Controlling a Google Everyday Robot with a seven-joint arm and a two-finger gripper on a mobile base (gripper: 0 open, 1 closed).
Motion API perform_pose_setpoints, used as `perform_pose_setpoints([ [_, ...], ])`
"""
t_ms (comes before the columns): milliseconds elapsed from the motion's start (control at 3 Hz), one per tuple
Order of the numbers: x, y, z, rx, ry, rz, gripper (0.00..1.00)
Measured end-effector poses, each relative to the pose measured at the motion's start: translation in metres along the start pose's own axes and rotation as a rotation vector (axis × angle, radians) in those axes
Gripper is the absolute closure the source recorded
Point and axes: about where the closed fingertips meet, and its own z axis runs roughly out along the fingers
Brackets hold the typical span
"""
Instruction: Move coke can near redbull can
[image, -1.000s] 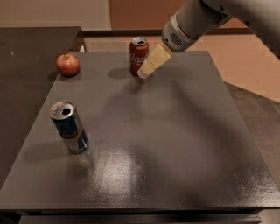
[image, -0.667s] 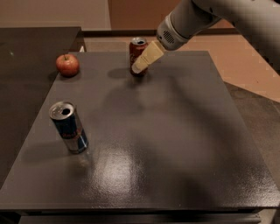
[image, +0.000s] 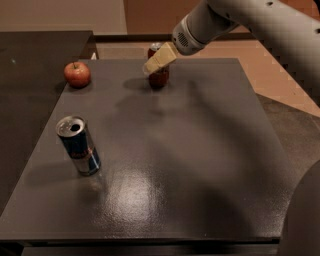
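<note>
Since a second ago the pincer (image: 153, 65) has slid leftward from beside the coke can (image: 160, 79) to lie right across it, while the can itself stands where it stood, upright at the far edge of the bench (image: 200, 150). Now the cream-coloured pincer covers the can's middle, leaving only a bit of the silver top and the red lower body showing; whether it is open around the can or already closed on it I cannot tell. The step in hand looks like taking hold of the can, and to do it well the grip should sit on the can's middle and be square to it, so that the can does not tip or squirt out. Once held, it needs lifting just clear of the bench and carrying forward and to the left, toward the redbull can (image: 78, 146), which stands well apart near the front left. Setting it down beside that slim can without knocking it matters, since the tall can would likely topple easily. An apple (image: 77, 74) sits at the far left, off the likely path. No writing can be read: the coke can's script is hidden, and the redbull can shows only blue, silver and a small red mark.
</note>
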Motion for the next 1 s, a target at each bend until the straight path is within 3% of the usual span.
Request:
perform_pose_setpoints([
  [1000,-0.027,-0.007,0.019,0.038,-0.107,-0.026,0.00],
])
